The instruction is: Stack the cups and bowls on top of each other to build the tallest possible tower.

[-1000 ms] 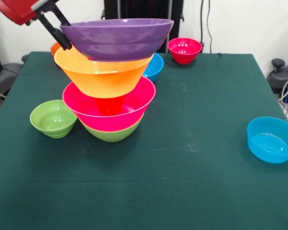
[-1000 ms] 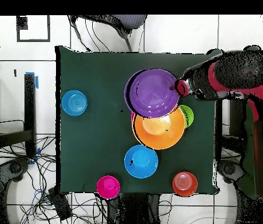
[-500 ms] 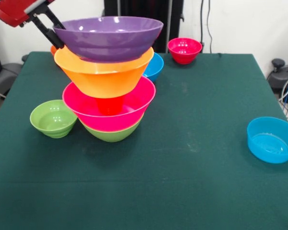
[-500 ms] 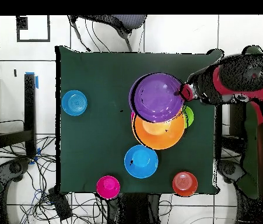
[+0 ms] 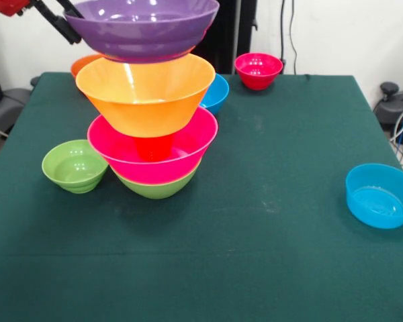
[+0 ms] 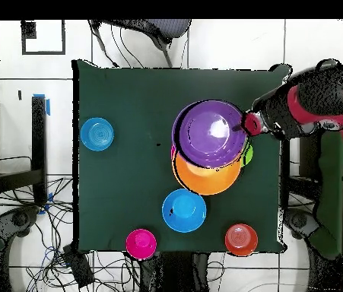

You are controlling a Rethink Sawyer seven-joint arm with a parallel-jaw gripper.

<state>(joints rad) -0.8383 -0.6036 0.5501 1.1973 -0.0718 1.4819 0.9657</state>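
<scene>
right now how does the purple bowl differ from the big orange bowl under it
The purple bowl is held up in the air by the tool at its rim; the big orange bowl rests on a small red bowl in the pink bowl of the stack. The purple bowl is shallow with rounded sides; the orange bowl is deeper with straight, tapering sides. In the front view no gap shows between them. Both are glossy, round, open side up and similar in width.

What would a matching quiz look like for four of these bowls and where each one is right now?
Bowls:
1. purple bowl
2. big pink bowl
3. small green bowl
4. red bowl

Places:
A. alone near the table's far edge
B. held up by the gripper
C. on the table beside the tower
D. in the tower, under the orange bowl

Pairs: 1-B, 2-D, 3-C, 4-A
</scene>
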